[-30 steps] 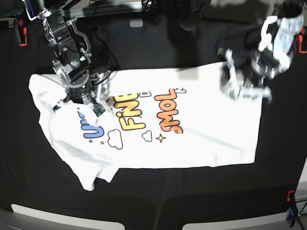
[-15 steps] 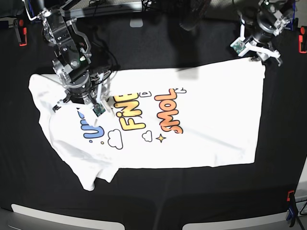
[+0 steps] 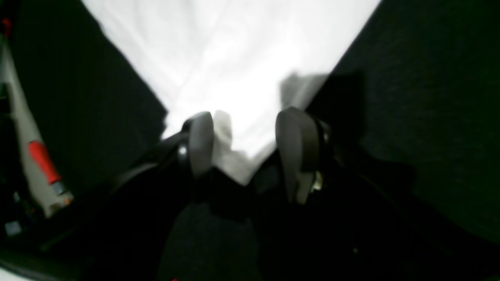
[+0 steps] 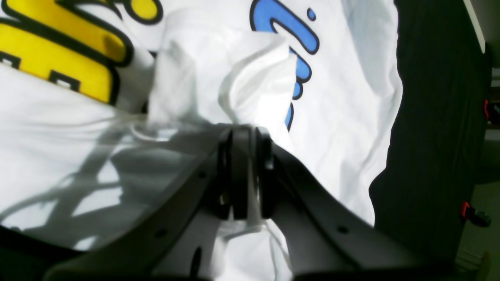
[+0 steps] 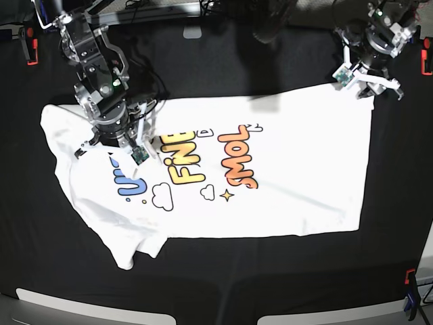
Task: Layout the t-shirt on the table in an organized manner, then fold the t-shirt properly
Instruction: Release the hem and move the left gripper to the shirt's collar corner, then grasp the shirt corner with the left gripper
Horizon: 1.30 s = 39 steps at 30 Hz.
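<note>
From my remote station, I see the white t-shirt (image 5: 270,183) lying print-up across the middle of the black desk (image 5: 216,284), its lower left sleeve folded under itself toward the near edge. At the left of the base view, my right hand (image 5: 125,145) is held up above the desk just beside the blue lettering (image 5: 132,186); the right wrist view shows its jaws almost together with a pinched ridge of white cloth (image 4: 254,89) rising between them, so it grips the t-shirt there. The yellow letters (image 5: 184,162), the orange word (image 5: 240,159), a small cloud (image 5: 162,198) and a star (image 5: 227,195) sit across the chest. At the far right, my left hand (image 5: 369,81) hangs over the shirt's upper right corner (image 3: 238,168), its jaws standing apart with that corner lying between the fingers (image 3: 201,142), not clamped. A red clip (image 5: 426,62) marks the desk's right edge.
</note>
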Each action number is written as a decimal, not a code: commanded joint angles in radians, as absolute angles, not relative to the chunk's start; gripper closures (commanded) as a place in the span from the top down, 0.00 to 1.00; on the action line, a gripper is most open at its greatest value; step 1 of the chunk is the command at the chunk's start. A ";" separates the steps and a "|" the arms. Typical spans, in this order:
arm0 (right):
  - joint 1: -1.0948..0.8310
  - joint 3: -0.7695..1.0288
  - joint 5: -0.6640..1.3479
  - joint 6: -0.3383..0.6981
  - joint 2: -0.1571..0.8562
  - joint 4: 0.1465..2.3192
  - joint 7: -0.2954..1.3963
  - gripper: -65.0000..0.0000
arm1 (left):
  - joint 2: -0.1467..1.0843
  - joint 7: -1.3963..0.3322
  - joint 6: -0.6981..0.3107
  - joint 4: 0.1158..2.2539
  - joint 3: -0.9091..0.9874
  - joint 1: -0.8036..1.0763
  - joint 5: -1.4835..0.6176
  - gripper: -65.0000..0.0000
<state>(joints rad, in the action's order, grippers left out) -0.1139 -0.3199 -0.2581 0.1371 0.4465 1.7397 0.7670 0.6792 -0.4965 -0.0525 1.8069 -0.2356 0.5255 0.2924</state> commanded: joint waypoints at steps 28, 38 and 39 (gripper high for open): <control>-0.100 -0.315 -0.268 0.126 0.457 1.758 0.750 0.07 | 0.726 -0.529 -0.116 1.779 -0.231 0.562 0.314 0.42; -0.100 -0.315 -0.268 0.126 0.457 1.758 0.752 0.07 | 0.669 -0.522 -0.011 1.780 -0.231 0.480 0.377 0.30; -0.100 -0.315 -0.268 0.126 0.457 1.758 0.752 0.07 | 0.662 -0.530 -0.012 1.780 -0.231 0.475 0.377 0.24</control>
